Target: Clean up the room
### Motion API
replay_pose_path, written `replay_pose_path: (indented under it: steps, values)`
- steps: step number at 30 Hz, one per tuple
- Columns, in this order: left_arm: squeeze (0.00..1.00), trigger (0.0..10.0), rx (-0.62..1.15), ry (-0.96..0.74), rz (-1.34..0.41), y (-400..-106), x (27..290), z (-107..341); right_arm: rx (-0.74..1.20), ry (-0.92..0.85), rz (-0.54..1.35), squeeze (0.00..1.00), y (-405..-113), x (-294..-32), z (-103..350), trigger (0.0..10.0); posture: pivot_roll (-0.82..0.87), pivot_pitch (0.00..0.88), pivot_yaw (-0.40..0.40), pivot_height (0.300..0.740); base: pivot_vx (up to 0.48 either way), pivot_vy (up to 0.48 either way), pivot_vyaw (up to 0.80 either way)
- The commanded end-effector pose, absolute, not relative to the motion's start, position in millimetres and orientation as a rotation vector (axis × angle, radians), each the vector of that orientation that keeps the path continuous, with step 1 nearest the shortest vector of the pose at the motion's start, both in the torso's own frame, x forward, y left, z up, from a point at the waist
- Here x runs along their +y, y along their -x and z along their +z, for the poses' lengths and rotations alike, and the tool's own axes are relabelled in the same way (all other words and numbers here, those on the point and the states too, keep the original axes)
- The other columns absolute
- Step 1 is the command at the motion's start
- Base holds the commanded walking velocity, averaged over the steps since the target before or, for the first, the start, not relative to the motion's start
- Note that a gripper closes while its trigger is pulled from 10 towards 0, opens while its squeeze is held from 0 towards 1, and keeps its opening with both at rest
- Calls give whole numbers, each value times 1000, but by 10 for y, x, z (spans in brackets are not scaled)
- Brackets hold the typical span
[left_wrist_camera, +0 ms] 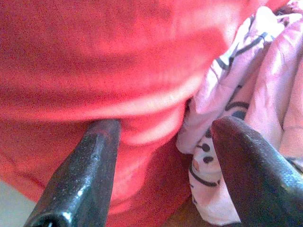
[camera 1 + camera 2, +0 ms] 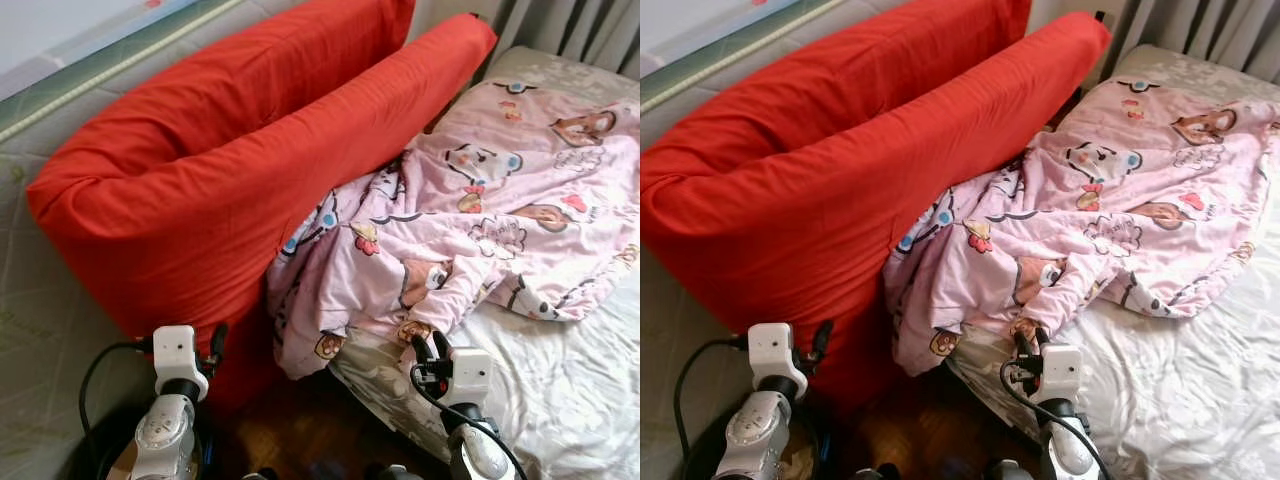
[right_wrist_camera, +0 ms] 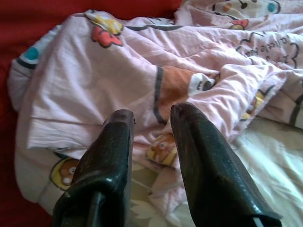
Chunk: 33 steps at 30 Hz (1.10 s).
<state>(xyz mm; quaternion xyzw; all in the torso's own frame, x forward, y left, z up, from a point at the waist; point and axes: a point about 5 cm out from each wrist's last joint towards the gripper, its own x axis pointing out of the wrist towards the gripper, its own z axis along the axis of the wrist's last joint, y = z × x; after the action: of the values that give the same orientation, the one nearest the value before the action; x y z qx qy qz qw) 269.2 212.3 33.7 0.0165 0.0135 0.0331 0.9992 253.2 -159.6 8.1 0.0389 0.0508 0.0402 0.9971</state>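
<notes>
Bedding fills the scene: a pink cartoon-print blanket (image 2: 470, 230) lies crumpled on the bed (image 2: 560, 390), bunched from about the centre of the head view out toward 2 o'clock, with one corner drooping over the mattress edge at around 6 o'clock. Pressed against its side, from 9 o'clock up to 12 o'clock, is a large red cushion (image 2: 230, 170), folded long and leaning against a pale wall panel (image 2: 40, 300). White wrinkled sheet shows on the bed at 4 o'clock, and grey curtains (image 2: 570, 25) hang at 1 o'clock. Dark wooden floor (image 2: 300, 430) is visible at 6 o'clock between cushion and bed. The right gripper (image 3: 149, 118) sits at about 5 o'clock, its fingers a little apart and empty, tips just at the hanging edge of the blanket. The left gripper (image 1: 163, 132) is at 7 o'clock, fingers spread wide and empty, pointing at the red cushion, with the blanket's fold beside one finger.
</notes>
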Motion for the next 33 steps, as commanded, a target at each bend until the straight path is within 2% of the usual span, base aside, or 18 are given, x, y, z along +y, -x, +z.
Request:
replay_pose_path:
  steps: [1,7,13,19,28,33]
  values:
    - [0,10000,12,-39,62,-2601,2122,328,108,-78,80,0,-2514,-1605,70,10000,-11,175,-8,740,0,0,0]
    - [0,10000,-25,-18,76,-2431,2121,406,86,-72,60,0,-2539,-1688,124,10000,3,167,-16,740,0,0,0]
    - [0,10000,-38,11,40,-2593,2004,522,75,-61,61,0,-2618,-1650,190,10000,-8,190,-12,740,0,0,0]
    - [0,10000,-55,11,48,-2676,2026,627,121,-41,57,0,-2651,-1650,180,10000,-15,215,-8,740,0,0,0]
    - [0,10000,-48,14,59,-2698,2102,690,121,-35,60,0,-2658,-1628,200,10000,-9,239,1,680,0,0,0]
    - [0,10000,-42,27,56,-2692,2066,688,94,-43,79,0,-2669,-1568,242,10000,-8,249,0,680,0,0,0]
